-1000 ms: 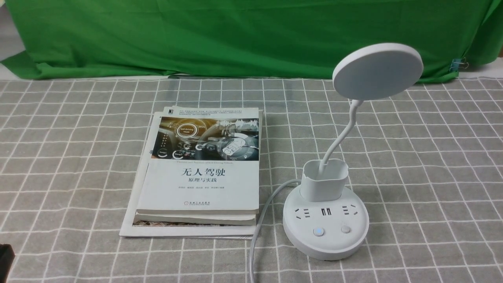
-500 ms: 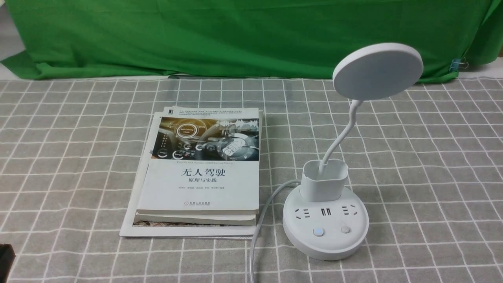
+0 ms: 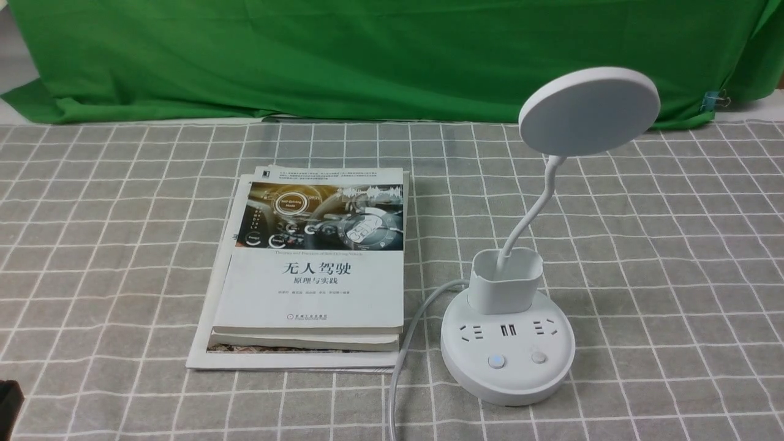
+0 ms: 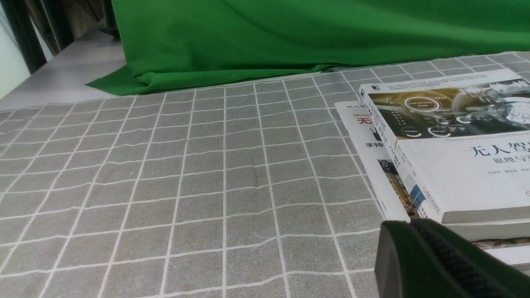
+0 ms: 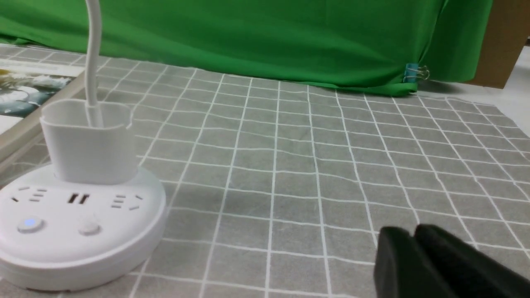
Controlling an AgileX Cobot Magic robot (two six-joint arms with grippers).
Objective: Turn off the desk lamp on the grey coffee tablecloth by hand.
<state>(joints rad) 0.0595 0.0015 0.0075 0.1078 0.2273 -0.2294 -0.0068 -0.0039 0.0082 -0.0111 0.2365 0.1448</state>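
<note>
The white desk lamp (image 3: 508,343) stands on the grey coffee tablecloth (image 3: 674,275), right of centre, its disc head (image 3: 588,110) raised on the thin neck. On its round base the left button (image 3: 497,361) glows blue and the right button (image 3: 538,357) is unlit. The base also shows in the right wrist view (image 5: 78,223). My right gripper (image 5: 414,234) is shut and empty, low over the cloth, well to the right of the base. My left gripper (image 4: 410,225) is shut and empty, close to the near corner of the books; only a black corner of it (image 3: 9,401) shows in the front view.
A stack of books (image 3: 312,269) lies left of the lamp, also in the left wrist view (image 4: 451,153). The lamp's white cord (image 3: 401,361) runs toward the front edge. A green cloth (image 3: 367,55) hangs behind, with a blue binder clip (image 3: 713,100) at right.
</note>
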